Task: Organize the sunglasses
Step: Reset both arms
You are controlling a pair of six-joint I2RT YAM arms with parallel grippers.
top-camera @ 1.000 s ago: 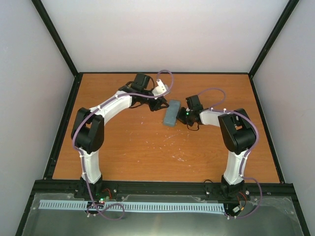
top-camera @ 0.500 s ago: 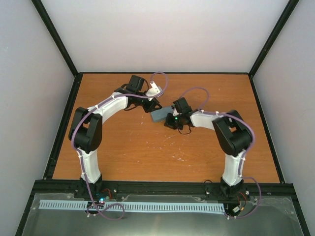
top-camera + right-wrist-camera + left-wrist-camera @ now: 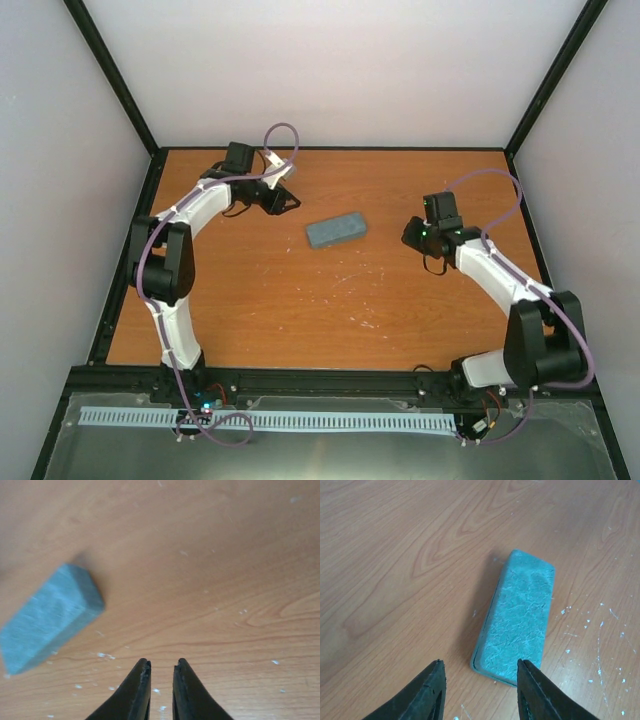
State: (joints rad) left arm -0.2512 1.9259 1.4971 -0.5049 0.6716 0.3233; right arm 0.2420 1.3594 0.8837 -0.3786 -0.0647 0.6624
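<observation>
We cannot see the sunglasses in any view. The grey-blue case (image 3: 336, 232) lies shut on the worktop (image 3: 300, 310) between the arms, its inside hidden. The left pincer (image 3: 480, 663) stands part open and empty near one end of the case. The right pincer (image 3: 162, 661) shows only a narrow slit and holds nothing. The orange wood is flecked with white, and pale walls (image 3: 330, 70) enclose it.

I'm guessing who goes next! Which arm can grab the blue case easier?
Probably left: the case lies just ahead of the left gripper, jaws part open. The right gripper is barely open, the case off to its side.
</observation>
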